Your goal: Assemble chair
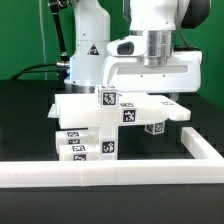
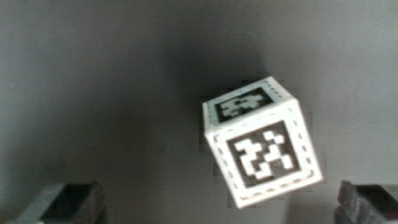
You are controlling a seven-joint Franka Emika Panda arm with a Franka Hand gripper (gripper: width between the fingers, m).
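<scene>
A white chair part (image 2: 263, 150), a blocky tagged piece, is being framed just right of centre in the wrist view, lying tilted on the dark table (image 2: 89, 90). The two fingertips (image 2: 63, 205) of the gripper (image 2: 210, 205) are being shown at the lower corners of that frame, spread wide apart, with nothing between them and no contact being made with the piece.

In the exterior view, the gripper (image 1: 150, 100) is being held at upper centre, above a cluster of white chair pieces (image 1: 90, 125) gathered at mid-frame; flat panels and blocks are being stacked there (how many are already joined cannot be told). The long white border frame (image 1: 110, 172) is being seen across the lower part of the frame.

An approach to a pick-up is judged to be the step in hand, with assembly apparently at an early or middle stage. For the next move, the wrist is likely to need turning so that the fingers line up with the block's tilted faces, followed by a descent until the piece sits squarely between them before any closing is attempted.
</scene>
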